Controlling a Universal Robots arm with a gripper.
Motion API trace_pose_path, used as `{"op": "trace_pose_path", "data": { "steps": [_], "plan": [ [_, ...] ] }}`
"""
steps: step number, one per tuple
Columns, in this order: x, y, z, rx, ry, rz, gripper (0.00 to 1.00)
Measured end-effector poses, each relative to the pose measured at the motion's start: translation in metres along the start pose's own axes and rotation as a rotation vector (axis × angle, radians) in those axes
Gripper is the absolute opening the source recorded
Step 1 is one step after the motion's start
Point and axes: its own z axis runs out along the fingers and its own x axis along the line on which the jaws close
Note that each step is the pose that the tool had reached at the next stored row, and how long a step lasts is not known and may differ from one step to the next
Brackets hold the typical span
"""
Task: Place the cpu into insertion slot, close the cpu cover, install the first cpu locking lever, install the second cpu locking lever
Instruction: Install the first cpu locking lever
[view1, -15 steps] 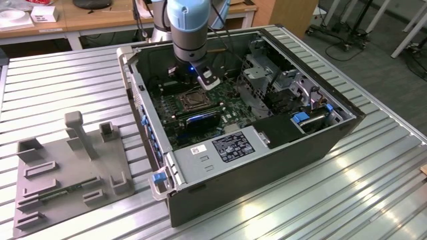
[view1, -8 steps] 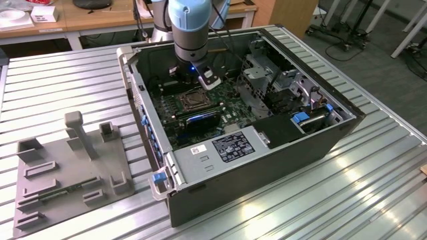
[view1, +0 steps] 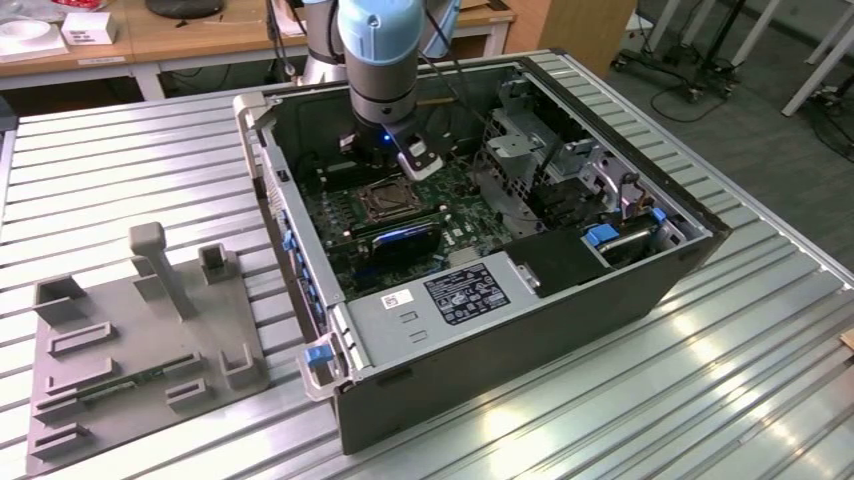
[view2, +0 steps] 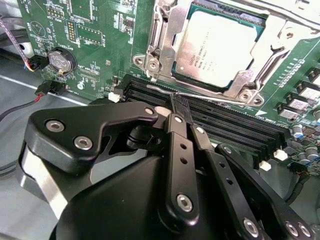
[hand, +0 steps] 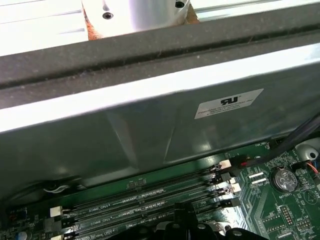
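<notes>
In the second wrist view the pale silver cpu lies in the insertion slot. The silver cpu cover lies flat over the cpu's edges. A thin silver locking lever runs along the slot's side, beside the black memory slots. My gripper is shut, with its black tips pressed together and touching that lever. The exterior view has the gripper low inside the open computer case, just behind the insertion slot. In the first wrist view the fingertips hang over the memory slots.
The case wall stands close beside the gripper. A drive cage and cables crowd the case at the exterior view's right. A grey fixture plate with upright posts sits on the slatted table at the exterior view's left. A coin battery sits on the board.
</notes>
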Motion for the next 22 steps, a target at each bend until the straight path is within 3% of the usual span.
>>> {"op": "trace_pose_path", "data": {
  "steps": [22],
  "plan": [
    [0.0005, -0.0022, 0.0055, 0.0002, -0.0012, 0.002, 0.11]
  ]
}}
